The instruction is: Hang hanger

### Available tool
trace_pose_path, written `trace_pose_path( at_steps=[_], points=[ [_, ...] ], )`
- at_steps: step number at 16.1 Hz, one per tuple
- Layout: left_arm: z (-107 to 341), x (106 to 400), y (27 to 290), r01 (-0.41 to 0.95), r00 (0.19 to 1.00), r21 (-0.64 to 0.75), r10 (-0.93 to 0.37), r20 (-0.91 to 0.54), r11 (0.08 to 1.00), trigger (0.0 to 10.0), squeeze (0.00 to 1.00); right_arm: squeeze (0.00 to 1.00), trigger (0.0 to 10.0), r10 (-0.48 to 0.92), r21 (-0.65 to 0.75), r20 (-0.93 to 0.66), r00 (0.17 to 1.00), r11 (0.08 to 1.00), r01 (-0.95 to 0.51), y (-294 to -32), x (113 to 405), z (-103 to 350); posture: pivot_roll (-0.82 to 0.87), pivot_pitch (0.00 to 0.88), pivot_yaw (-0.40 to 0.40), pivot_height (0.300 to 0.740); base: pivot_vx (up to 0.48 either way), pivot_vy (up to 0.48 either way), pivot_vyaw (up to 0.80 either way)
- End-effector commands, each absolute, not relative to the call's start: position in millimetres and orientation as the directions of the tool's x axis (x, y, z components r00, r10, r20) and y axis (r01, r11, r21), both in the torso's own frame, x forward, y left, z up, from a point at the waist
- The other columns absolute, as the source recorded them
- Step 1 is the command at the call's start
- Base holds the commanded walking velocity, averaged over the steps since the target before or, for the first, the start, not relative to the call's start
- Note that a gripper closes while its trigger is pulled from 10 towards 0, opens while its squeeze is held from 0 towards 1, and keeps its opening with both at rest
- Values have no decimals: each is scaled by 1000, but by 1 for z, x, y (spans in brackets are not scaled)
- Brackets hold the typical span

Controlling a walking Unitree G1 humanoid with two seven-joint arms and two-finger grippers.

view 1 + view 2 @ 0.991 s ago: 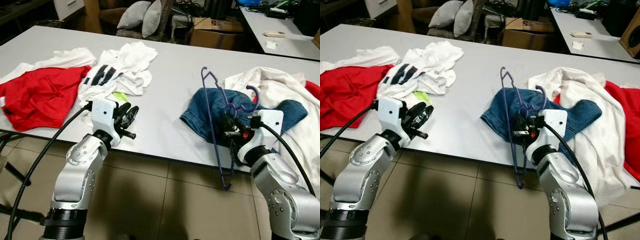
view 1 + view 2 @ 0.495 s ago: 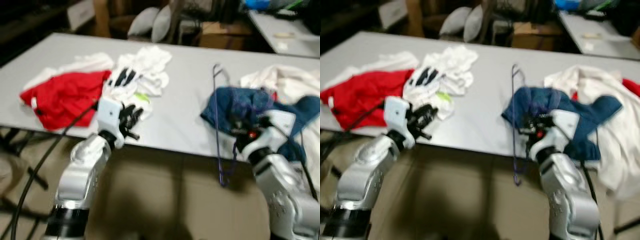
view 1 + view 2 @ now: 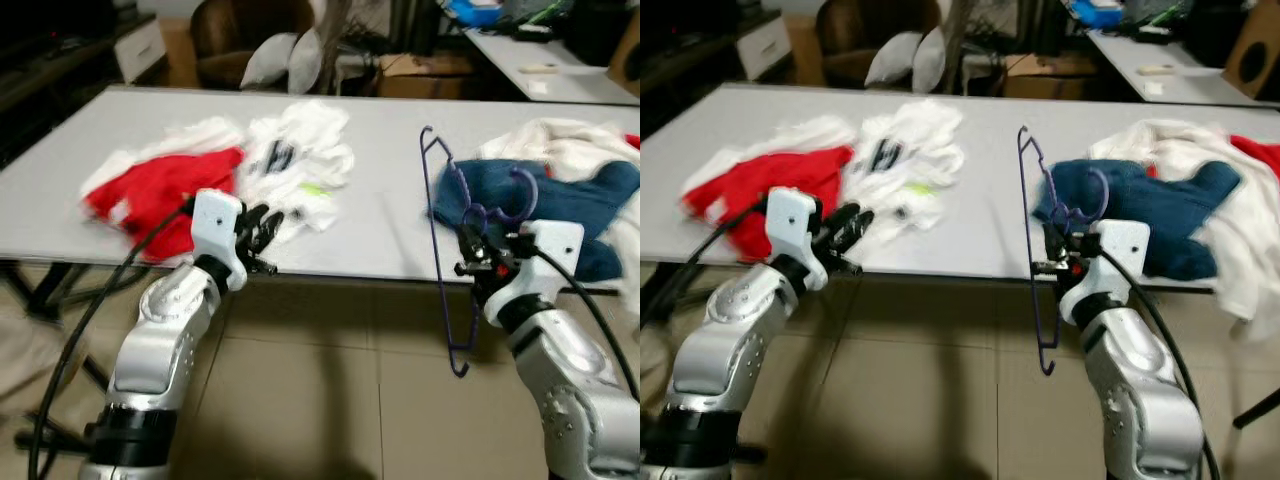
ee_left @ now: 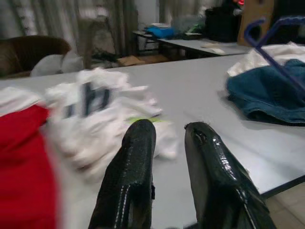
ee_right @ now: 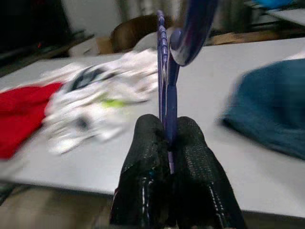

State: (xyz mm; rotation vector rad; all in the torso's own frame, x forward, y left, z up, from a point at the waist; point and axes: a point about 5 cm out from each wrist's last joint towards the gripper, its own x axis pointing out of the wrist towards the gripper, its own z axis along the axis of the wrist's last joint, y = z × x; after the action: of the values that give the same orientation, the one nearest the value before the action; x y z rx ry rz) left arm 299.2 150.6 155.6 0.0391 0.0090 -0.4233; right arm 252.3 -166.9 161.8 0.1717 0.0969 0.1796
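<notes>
A purple hanger (image 5: 166,90) stands nearly upright in my right gripper (image 3: 474,256), which is shut on its thin bar just in front of the table's near edge. The hook (image 3: 503,203) curls over the wrist, and the lower corner (image 3: 458,366) hangs below the table top. Behind it, blue jeans (image 3: 575,195) lie on the grey table (image 3: 385,140). My left gripper (image 3: 264,231) hovers at the table's front edge by a white shirt (image 3: 300,160). Its fingers (image 4: 138,157) are slightly open with nothing between them.
A red garment (image 3: 165,190) lies on the left of the table and white clothes (image 3: 570,140) at the far right. Beyond the table are a chair with grey cushions (image 3: 285,55), a cardboard box (image 3: 425,65) and a second table (image 3: 560,80). Tiled floor (image 3: 340,400) lies below.
The whole view has shifted and the table looks farther off, so the camera has moved. The hanger stays in my right gripper and still hangs at the table edge in front of the jeans.
</notes>
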Motion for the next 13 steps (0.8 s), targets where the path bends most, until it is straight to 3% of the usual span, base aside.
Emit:
trace_pose_path(
  at_steps=[1, 3, 6, 9, 13],
  points=[
    [155, 299, 151, 395, 918, 36, -395, -15, 918, 10000, 0, 0, 10000, 209, 158, -71, 975, 968, -196, -164, 255, 166, -39, 0, -31, 740, 0, 382, 0],
    [153, 298, 152, 379, 925, 28, -379, -16, 925, 10000, 0, 0, 10000, 175, 48, -105, 979, 984, -171, -170, 261, 163, -32, 0, -41, 740, 0, 386, 0],
    [151, 295, 152, 370, 929, -12, -370, -7, 929, 10000, 0, 0, 10000, 127, 9, -69, 990, 992, -126, -177, 264, 166, -29, 0, -47, 740, 0, 0, 0],
    [151, 298, 150, 373, 928, 7, -373, -8, 928, 10000, 0, 0, 10000, 166, 71, -122, 978, 985, -158, -172, 264, 158, -33, 0, -42, 740, 0, 0, 0],
    [149, 301, 150, 360, 933, -5, -360, -15, 933, 10000, 0, 0, 10000, 234, 79, -125, 964, 971, -225, -165, 263, 157, -36, 0, -39, 740, 305, 0, 0]
  ],
)
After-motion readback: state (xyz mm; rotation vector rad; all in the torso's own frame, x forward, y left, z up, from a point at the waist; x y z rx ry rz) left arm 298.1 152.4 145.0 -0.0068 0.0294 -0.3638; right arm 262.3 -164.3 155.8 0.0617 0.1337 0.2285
